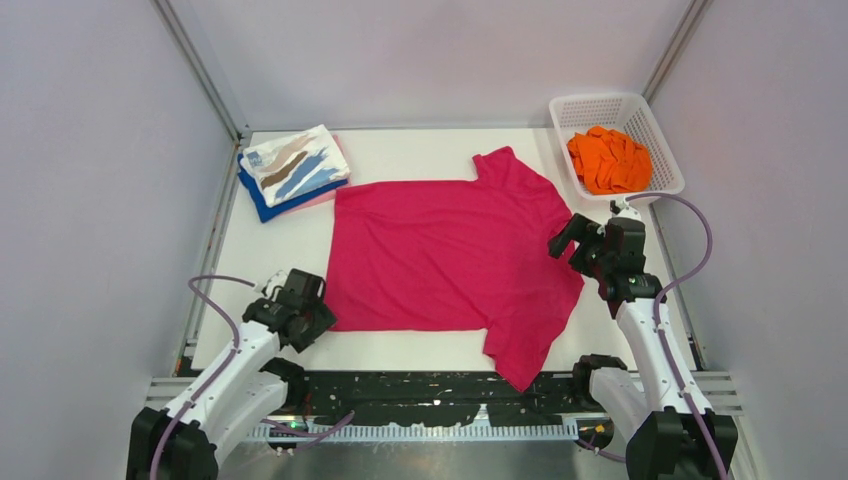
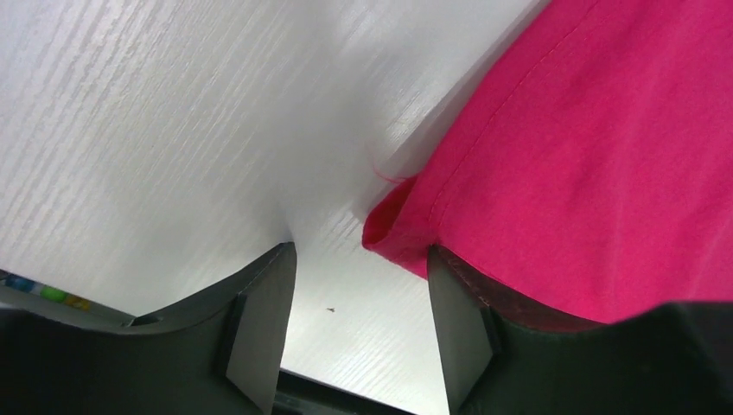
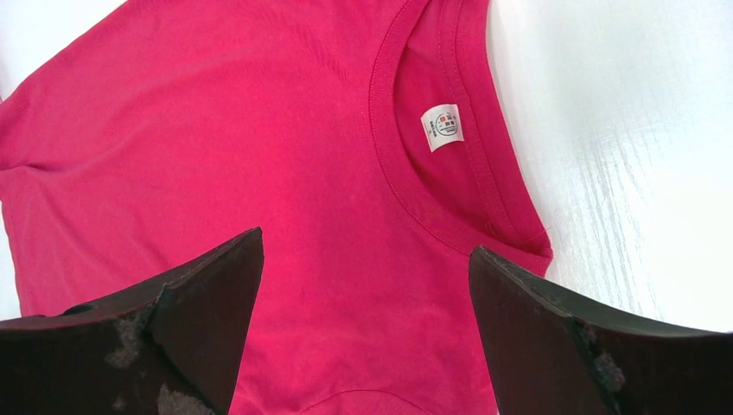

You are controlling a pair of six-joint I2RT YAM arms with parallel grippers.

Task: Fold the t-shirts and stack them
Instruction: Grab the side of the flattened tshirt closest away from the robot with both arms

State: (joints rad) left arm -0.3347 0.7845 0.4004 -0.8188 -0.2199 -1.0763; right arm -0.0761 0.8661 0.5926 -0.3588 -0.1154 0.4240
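At left edge of table (image 1: 420,150), holds left tool (image 2: 359,259) open, empty, shirt hem (image 2: 406,225) just rightward; right tool (image 3: 365,246) open above collar (image 3: 380,112).

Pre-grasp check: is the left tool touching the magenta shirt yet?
Cannot tell. Left wrist view: magenta shirt corner sits between the open left tool fingers, abutting one; real contact unclear.

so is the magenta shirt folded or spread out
Spread out: the magenta shirt lies flat, both sleeves extended, neck label exposed.

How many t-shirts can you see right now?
5: magenta one spread flat mid-table; orange one crumpled in the basket; streaked white, blue and pale pink stacked far left. More may be hidden underneath.
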